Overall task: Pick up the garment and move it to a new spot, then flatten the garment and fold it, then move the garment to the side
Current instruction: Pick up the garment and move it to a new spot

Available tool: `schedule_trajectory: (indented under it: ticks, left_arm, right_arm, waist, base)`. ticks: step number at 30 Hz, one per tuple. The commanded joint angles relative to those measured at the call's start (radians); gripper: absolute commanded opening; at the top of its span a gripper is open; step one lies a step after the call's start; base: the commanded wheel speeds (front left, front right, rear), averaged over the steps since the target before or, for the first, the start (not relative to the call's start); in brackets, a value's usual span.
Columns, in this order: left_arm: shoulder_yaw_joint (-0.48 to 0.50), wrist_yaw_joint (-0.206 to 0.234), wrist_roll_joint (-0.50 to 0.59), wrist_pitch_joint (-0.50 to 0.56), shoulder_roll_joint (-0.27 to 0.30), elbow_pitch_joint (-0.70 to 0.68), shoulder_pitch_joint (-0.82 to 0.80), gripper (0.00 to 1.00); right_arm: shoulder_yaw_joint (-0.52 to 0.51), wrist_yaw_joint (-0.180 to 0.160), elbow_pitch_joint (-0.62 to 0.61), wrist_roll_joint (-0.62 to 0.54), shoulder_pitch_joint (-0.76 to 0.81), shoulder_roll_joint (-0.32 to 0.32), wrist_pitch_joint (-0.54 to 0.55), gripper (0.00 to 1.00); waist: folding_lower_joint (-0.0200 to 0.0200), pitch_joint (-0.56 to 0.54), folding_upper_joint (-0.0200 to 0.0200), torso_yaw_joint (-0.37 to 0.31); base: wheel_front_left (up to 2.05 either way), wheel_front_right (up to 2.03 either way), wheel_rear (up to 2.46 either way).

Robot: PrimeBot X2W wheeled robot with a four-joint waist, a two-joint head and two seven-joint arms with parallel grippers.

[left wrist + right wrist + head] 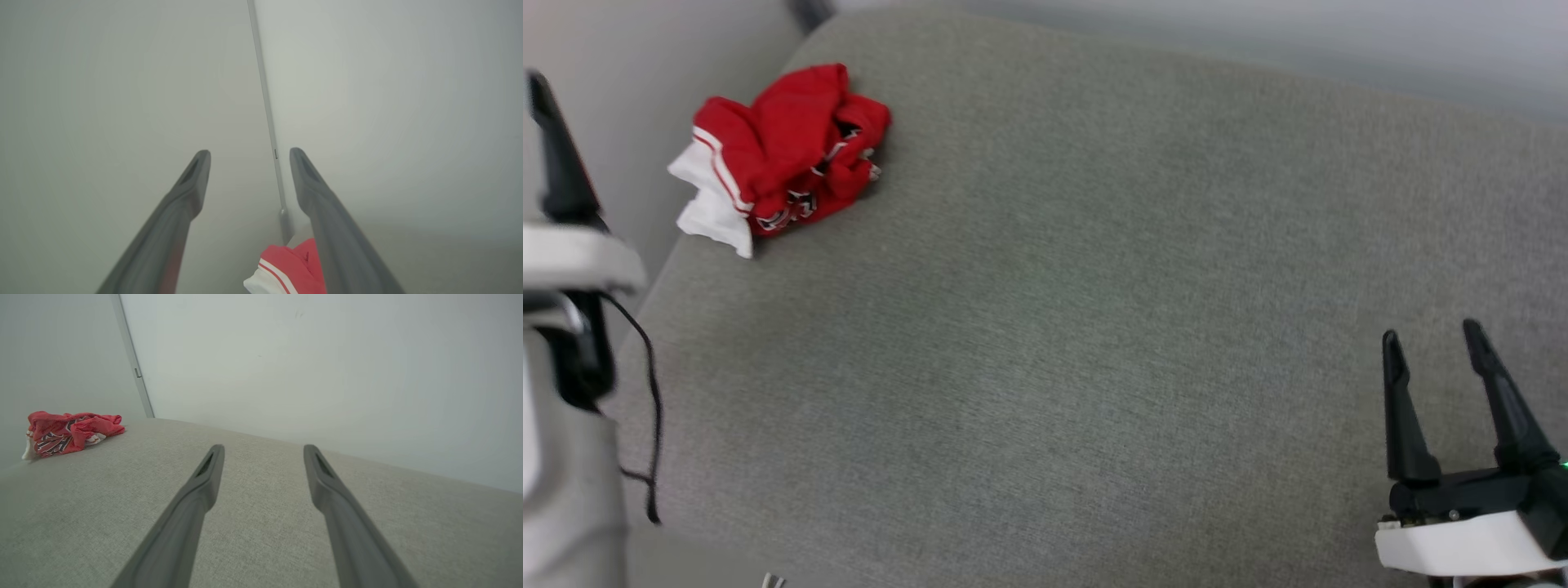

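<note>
Nothing is done yet — the garment (pixel 784 155) sits bunched up at ten o'clock on the grey cushion (pixel 1094 327). My left gripper (pixel 250 155) and right gripper (pixel 1431 333) are spread wide, holding nothing — every step is left.

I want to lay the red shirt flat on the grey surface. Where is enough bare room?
The wide middle of the grey cushion is bare, from the garment in the far-left corner to the open right gripper at the near right. The far-right stretch along the wall is bare too. Crowded: the left edge, with the left gripper and a black cable.
</note>
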Motion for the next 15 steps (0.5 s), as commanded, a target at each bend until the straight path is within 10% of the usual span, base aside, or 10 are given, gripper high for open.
schedule_trajectory:
  ticks: [1, 15]
  left_arm:
    - [0.003, -0.018, -0.006, 0.031, 0.042, 0.031, -0.078, 1.0]
    - [-0.101, -0.14, -0.135, 0.587, 0.322, 0.221, -0.482, 1.0]
  right_arm:
    - [-0.008, -0.001, -0.012, -0.015, -0.026, 0.0, -0.002, 1.0]
    - [-0.023, -0.001, -0.084, -0.063, -0.129, 0.0, -0.002, 1.0]
  waist:
    - [-0.0001, 0.079, 0.0, -0.045]
    - [-0.0001, 0.288, 0.0, -0.133]
  base:
    - [0.0, 0.0, 0.0]
    - [0.0, 0.0, 0.0]
